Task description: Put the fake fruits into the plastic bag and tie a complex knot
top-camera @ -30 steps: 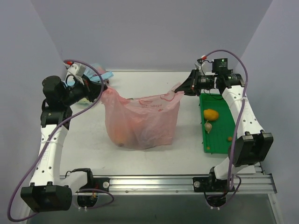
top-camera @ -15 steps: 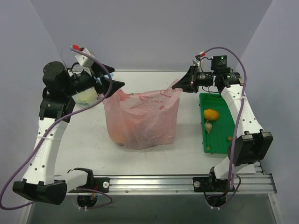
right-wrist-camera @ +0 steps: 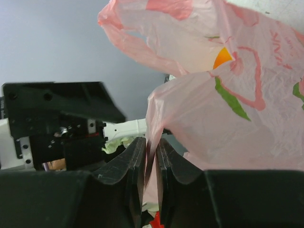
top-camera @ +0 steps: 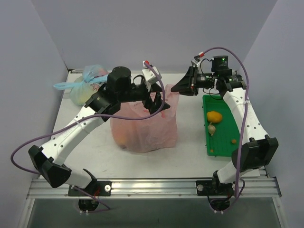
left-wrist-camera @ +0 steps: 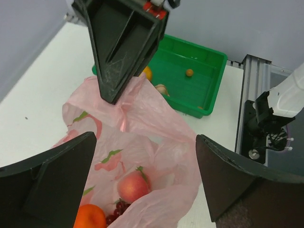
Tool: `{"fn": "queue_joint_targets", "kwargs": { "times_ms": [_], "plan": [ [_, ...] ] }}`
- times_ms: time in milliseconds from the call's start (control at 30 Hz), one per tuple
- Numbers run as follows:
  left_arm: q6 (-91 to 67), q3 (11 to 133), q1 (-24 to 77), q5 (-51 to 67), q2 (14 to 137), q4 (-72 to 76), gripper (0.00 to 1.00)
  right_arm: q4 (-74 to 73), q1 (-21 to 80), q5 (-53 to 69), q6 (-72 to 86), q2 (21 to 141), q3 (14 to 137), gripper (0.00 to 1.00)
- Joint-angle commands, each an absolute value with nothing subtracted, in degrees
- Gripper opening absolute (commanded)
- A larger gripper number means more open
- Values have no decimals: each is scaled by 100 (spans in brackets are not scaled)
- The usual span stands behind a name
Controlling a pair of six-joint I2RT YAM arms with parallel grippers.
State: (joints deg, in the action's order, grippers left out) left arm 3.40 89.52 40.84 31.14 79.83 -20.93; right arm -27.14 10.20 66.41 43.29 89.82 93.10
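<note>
plastic bag (top-camera: 145,128) stands mid-table (top-camera: 190,159), mouth up. Inside: pink-red round fruit (left-wrist-camera: 134,187), orange fruit (left-wrist-camera: 90,217), dark grape bunch (left-wrist-camera: 118,219). green tray (top-camera: 227,124) to the right of the bag holds yellow-orange oval fruit (top-camera: 214,116), pale piece (top-camera: 212,128), small orange piece (top-camera: 233,140). left gripper (left-wrist-camera: 146,142) spread wide, empty, hovering above the bag mouth. right gripper (right-wrist-camera: 152,142) nearly closed, pinching the bag's top right edge, film between its fingers. pale blue bag (top-camera: 88,83) back left, knotted, apart from the pink one
</note>
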Motion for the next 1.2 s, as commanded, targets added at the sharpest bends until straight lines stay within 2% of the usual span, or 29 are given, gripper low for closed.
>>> {"fn": "queue_joint_targets", "kwargs": {
  "times_ms": [0, 33, 67, 100, 233, 433, 467, 533, 633, 667, 700, 833, 900, 933, 1000, 1033, 1100, 1133, 1167],
  "plan": [
    [-376, 9290, 4148, 2856, 8235, -1742, 97, -2505, 1046, 6891, 4421, 8561, 9404, 16],
    [-474, 9186, 4175, 2796, 8235, -1592, 97, -2487, 1046, 6899, 4438, 8534, 9387, 16],
    [-570, 9124, 4218, 2778, 8235, -1452, 95, -2453, 1037, 6891, 4447, 8508, 9378, 10],
    [-641, 9062, 4227, 2777, 8227, -1311, 89, -2443, 1046, 6891, 4456, 8482, 9361, 8],
    [-624, 8860, 4272, 2839, 8165, -836, 75, -2391, 1037, 6917, 4482, 8473, 9325, 1],
    [-361, 8719, 4333, 2900, 8112, -703, 62, -2259, 1046, 6917, 4641, 8534, 9334, 0],
    [-317, 8719, 4333, 2909, 8104, -694, 55, -2224, 1046, 6926, 4667, 8543, 9325, 0],
    [-150, 8692, 4350, 2901, 8104, -721, 49, -2189, 1037, 6943, 4746, 8552, 9334, 0],
    [-35, 8710, 4368, 2883, 8121, -773, 25, -2127, 1072, 6987, 4799, 8552, 9334, 0],
    [113, 8727, 4359, 2892, 8138, -782, 8, -2092, 1090, 7005, 4799, 8543, 9325, 0],
    [227, 8754, 4359, 2935, 8165, -843, 0, -2074, 1107, 7022, 4799, 8534, 9325, 0],
    [501, 8850, 4333, 3076, 8112, -853, 0, -2030, 1046, 7128, 4676, 8552, 9413, 0],
    [519, 8851, 4333, 3076, 8043, -844, 0, -2039, 906, 7276, 4457, 8552, 9422, 16],
    [519, 8851, 4333, 3094, 8025, -844, 0, -2039, 644, 7434, 4343, 8560, 9431, 31],
    [510, 8859, 4333, 3120, 7955, -887, 0, -2109, 283, 7663, 3842, 8561, 9457, 45],
    [492, 8851, 4333, 3111, 7928, -896, 0, -2162, 12, 7690, 3693, 8543, 9422, 58],
    [449, 8842, 4315, 3076, 7867, -905, 0, -2223, -429, 7542, 3212, 8421, 9404, 72],
    [405, 8833, 4289, 3059, 7858, -905, 0, -2276, -535, 7419, 2999, 8385, 9430, 82],
    [352, 8833, 4272, 3032, 7840, -888, 0, -2372, -649, 7314, 2762, 8333, 9587, 87]
  ]
}}
